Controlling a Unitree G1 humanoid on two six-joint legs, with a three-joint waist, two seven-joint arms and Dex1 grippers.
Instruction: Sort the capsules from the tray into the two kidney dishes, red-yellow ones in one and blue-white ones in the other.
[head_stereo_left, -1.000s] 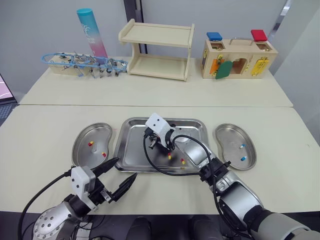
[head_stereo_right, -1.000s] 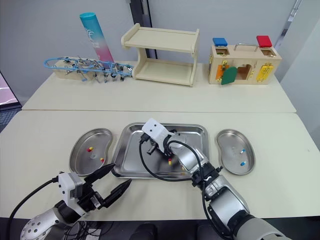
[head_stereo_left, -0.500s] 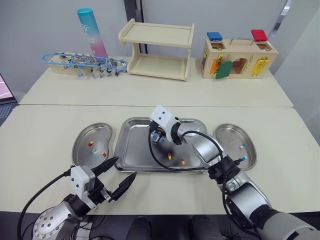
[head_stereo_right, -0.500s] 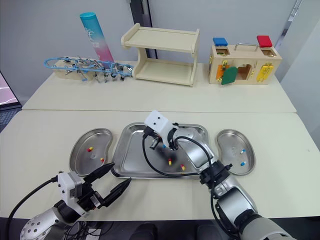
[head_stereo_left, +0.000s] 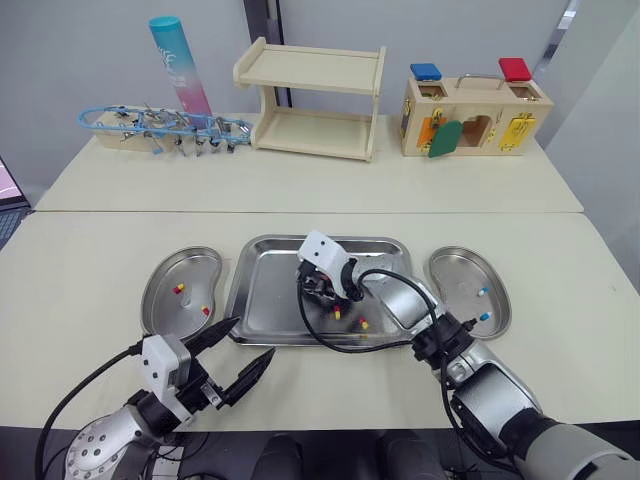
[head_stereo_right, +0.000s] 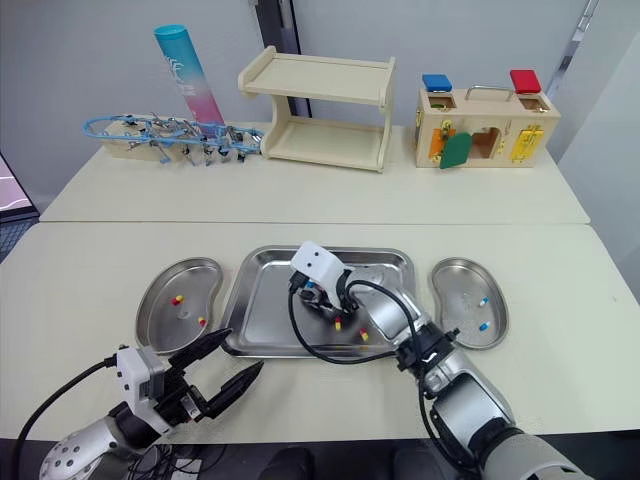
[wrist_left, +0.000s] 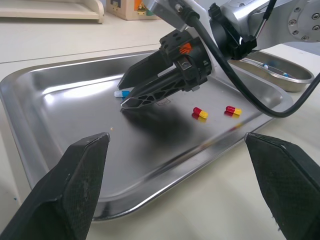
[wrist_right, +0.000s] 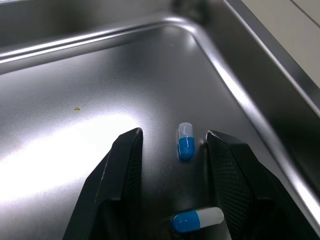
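The right gripper (wrist_right: 173, 136), fingers spread, straddles 1 blue-white capsule (wrist_right: 185, 141) on the floor of the shiny rectangular steel tray (head_stereo_left: 260, 300), evidently placed so closing pinches it, while the left gripper (head_stereo_left: 252, 337), also spread, hovers off the tray's near edge, apparently clear of that work.

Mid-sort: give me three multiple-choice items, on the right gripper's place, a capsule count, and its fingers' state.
1. Where is the right gripper?
A. Over the rectangular steel tray
B. Over the left kidney dish
C. At the wooden shelf

2. How many red-yellow capsules lie in the tray?
A. None
B. Two
C. Five

3. Its fingers are:
A. Shut on a red-yellow capsule
B. Shut, empty
C. Open, flanking a blue-white capsule

Answers: 1 A, its tips sit in the tray; 2 B, a pair lies beside it; 3 C, a finger shows either side of the capsule.
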